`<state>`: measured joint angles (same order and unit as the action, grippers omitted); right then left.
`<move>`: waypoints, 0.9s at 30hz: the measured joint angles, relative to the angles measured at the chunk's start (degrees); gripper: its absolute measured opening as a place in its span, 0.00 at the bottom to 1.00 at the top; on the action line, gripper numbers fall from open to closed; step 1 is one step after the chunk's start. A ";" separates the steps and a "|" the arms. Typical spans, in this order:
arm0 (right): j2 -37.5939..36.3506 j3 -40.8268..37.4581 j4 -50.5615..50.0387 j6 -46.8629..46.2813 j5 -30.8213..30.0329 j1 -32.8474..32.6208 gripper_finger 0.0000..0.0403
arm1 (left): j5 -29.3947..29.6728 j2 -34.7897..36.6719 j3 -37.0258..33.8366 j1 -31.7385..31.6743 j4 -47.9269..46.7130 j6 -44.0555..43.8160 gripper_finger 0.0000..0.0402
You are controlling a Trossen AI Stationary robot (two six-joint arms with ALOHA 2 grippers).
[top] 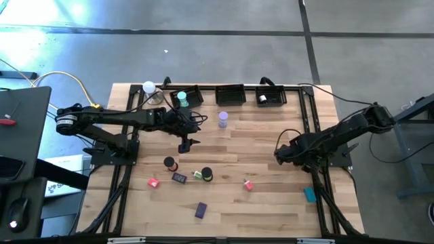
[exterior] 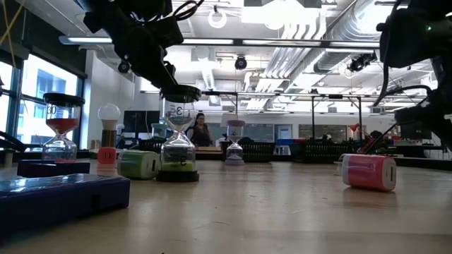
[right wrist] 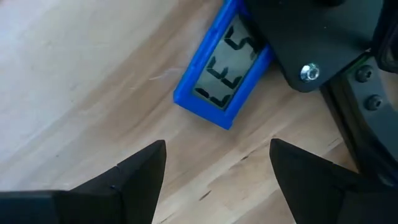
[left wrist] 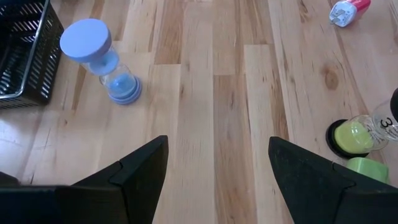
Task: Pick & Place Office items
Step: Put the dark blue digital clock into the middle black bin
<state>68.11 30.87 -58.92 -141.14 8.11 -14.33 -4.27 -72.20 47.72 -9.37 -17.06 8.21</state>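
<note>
Left gripper [left wrist: 214, 171] open, empty, centre frame. Lilac hourglass [left wrist: 102, 62] upper left: light, fragile glass; grip its waist gently.

A light wooden plank tabletop [top: 271, 203] is surrounded by a grey concrete floor [top: 203, 41]. White ceiling ducts [exterior: 318, 28], strip lights and large windows [exterior: 35, 106] are visible beyond.

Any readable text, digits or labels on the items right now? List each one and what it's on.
"3": on the glass of the green-sand hourglass, readable in the left wrist and low views.
Dark segment digits on the screen of the blue timer: upside down and partly hidden by the arm, not readable for certain.
Nothing else legible; the pink-and-white block shows no clear text.
</note>
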 joint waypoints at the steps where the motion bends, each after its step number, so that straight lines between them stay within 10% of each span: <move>1: -0.31 0.00 0.00 -0.02 -0.86 0.00 0.68 | 0.00 0.00 0.00 0.00 -0.04 0.06 0.67; 27: -7.07 0.04 -2.95 -2.66 -8.84 0.57 0.68 | -0.03 -0.02 -1.03 0.00 -0.10 1.04 0.67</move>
<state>61.04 30.92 -61.86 -143.80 -0.73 -13.76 -4.30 -72.23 46.70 -9.37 -17.16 9.25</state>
